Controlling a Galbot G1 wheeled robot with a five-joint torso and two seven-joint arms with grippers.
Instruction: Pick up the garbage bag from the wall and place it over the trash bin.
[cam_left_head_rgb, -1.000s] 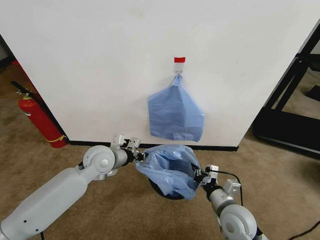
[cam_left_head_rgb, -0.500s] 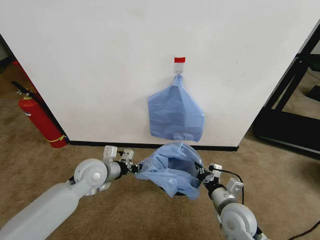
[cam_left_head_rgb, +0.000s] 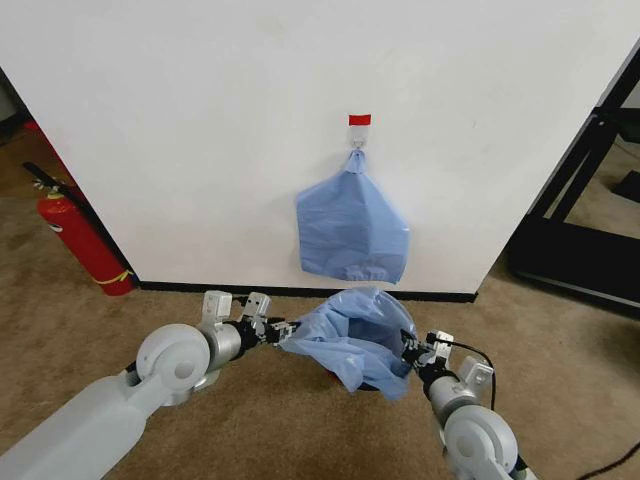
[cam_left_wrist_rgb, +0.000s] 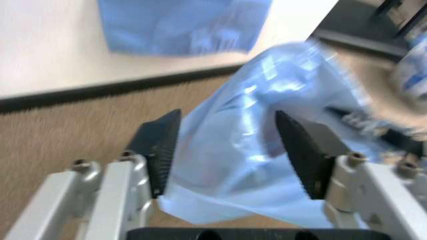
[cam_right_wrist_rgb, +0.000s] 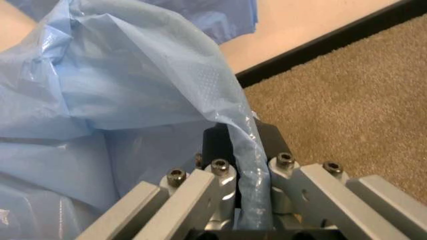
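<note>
The light-blue garbage bag (cam_left_head_rgb: 350, 335) hangs wide-mouthed low over the carpet, stretched between my two grippers in front of the wall (cam_left_head_rgb: 200, 130). My left gripper (cam_left_head_rgb: 283, 328) is at the bag's left edge. In the left wrist view the left gripper (cam_left_wrist_rgb: 227, 117) stands open, jaws wide apart, with the bag (cam_left_wrist_rgb: 253, 150) lying loose between them. My right gripper (cam_left_head_rgb: 408, 350) is at the bag's right edge. In the right wrist view the right gripper (cam_right_wrist_rgb: 241, 150) is shut on a fold of the bag (cam_right_wrist_rgb: 133, 90). The trash bin is hidden under the bag.
A flat bundle of blue bags (cam_left_head_rgb: 350, 232) hangs from a red-and-white hook tag (cam_left_head_rgb: 359, 120) just above. A red fire extinguisher (cam_left_head_rgb: 82, 245) stands at the left by the baseboard (cam_left_head_rgb: 220, 288). A black frame (cam_left_head_rgb: 580, 210) stands at the right. Brown carpet lies all around.
The bag has stayed at about the same height and spread. My left arm drew back and up to the left, and my right gripper shifted slightly right and down.
</note>
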